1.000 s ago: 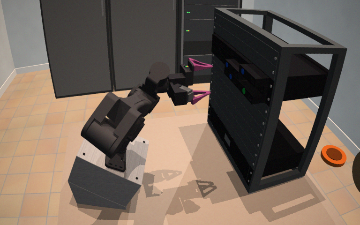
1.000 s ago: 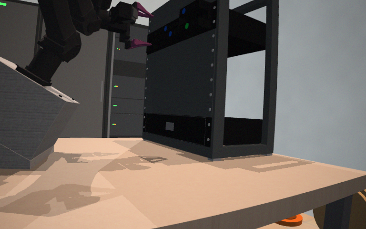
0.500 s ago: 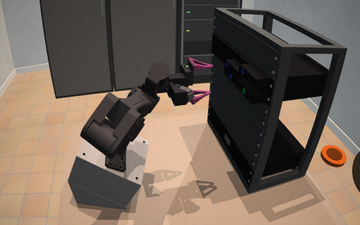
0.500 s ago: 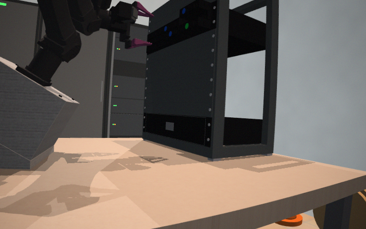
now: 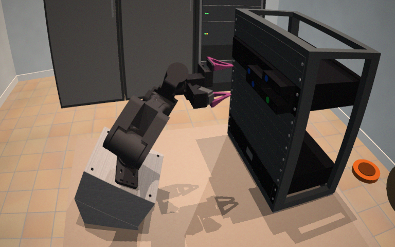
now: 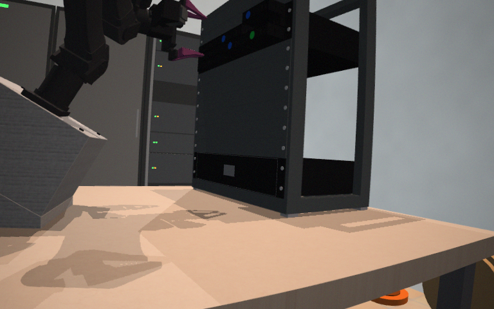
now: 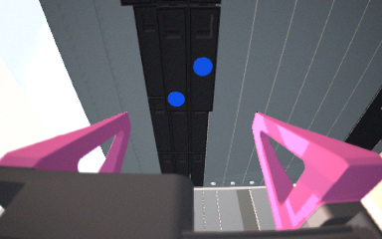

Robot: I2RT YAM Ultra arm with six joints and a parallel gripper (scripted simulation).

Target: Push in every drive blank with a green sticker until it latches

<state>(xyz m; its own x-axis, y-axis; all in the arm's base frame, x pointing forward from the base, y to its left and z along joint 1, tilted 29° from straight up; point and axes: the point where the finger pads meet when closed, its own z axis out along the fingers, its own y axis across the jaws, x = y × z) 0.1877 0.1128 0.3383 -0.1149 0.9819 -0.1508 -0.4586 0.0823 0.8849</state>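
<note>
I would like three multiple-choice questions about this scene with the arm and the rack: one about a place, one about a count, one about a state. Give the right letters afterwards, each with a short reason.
1. Where on the rack is the row of drive blanks?
A. near the top of the front
B. at the very bottom
C. on the open side

2. How many blue stickers show on the blanks in the top view?
A. one
B. three
C. five

3. How does the gripper stand?
A. shut on a blank
B. shut on nothing
C. open, holding nothing

Answers:
1. A: the blanks sit in the upper dark band of the front, with the green sticker among them.
2. B: three blue stickers show there.
3. C: the pink fingers stand wide apart with nothing between them.
</note>
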